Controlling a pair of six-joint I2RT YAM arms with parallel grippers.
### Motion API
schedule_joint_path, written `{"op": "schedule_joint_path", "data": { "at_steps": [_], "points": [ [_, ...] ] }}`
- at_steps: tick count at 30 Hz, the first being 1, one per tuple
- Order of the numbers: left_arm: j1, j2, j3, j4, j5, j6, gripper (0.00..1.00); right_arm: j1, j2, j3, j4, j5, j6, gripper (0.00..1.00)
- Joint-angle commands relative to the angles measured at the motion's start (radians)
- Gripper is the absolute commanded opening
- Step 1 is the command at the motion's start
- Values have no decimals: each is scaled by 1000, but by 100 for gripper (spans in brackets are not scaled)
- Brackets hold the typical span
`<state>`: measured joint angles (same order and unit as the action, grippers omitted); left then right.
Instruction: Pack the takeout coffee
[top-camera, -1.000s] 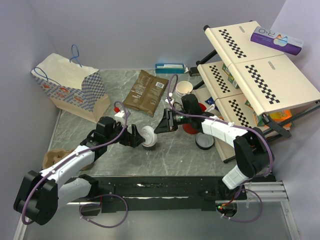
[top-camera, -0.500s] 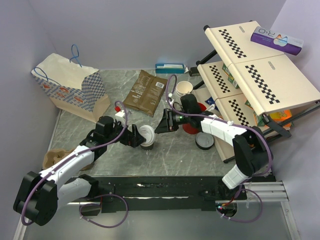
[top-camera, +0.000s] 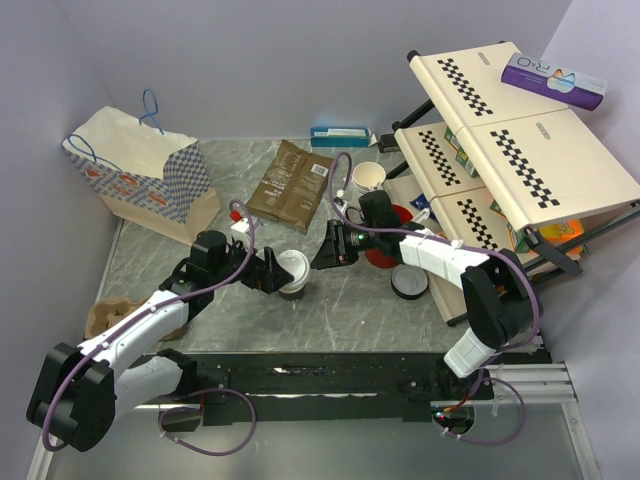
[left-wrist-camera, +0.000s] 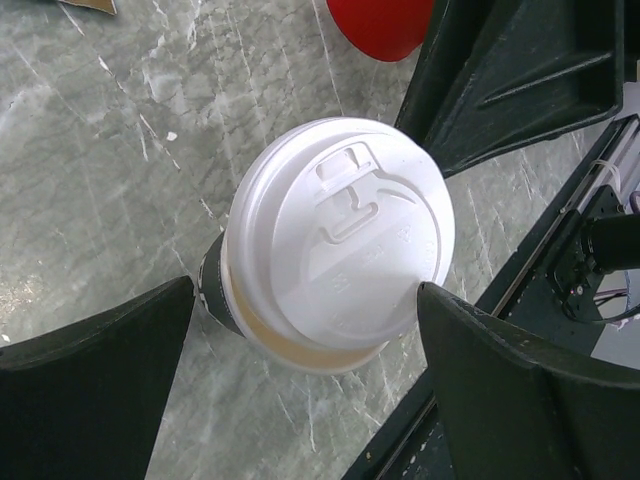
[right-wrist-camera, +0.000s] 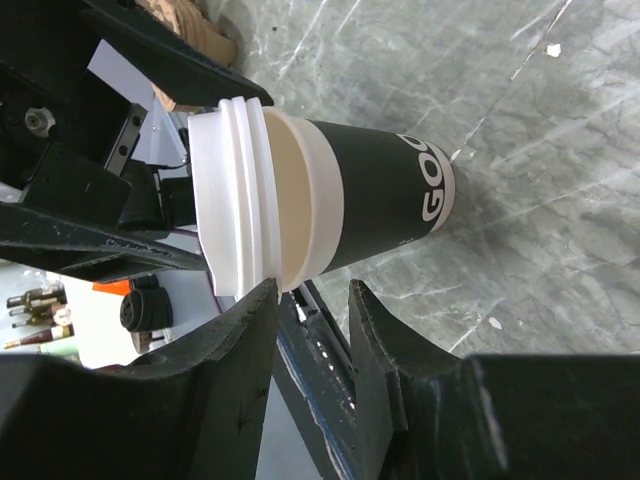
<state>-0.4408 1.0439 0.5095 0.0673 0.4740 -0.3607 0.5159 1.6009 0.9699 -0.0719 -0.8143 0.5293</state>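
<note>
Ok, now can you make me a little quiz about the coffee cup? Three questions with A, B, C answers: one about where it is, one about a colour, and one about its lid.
1. Where is the takeout coffee?
A) inside the paper bag
B) between the fingers of the left end effector
C) on the checkered rack

2. What colour is the sleeve around it?
A) red
B) yellow
C) dark, nearly black

3. How is its lid?
A) tilted, not fully on the cup
B) lying on the table
C) missing

Answers:
1 B: the left wrist view shows one finger on each side of the cup.
2 C: the right wrist view shows a dark band with white letters.
3 A: the white lid is tilted, not fully on the cup's rim, in the right wrist view.
</note>
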Motion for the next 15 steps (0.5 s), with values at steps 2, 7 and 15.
{"op": "schedule_joint_path", "data": {
  "at_steps": [2, 7, 15],
  "points": [
    [5, -21, 44, 37, 23, 6, 99, -7, 10, 46, 3, 6, -6, 43],
    [10, -30, 70, 13, 11, 14, 99, -5, 10, 47, 0, 12, -8, 45],
    [22, -44, 110, -64, 38, 49, 99, 19, 14, 58, -22, 38, -26, 48]
  ]
}}
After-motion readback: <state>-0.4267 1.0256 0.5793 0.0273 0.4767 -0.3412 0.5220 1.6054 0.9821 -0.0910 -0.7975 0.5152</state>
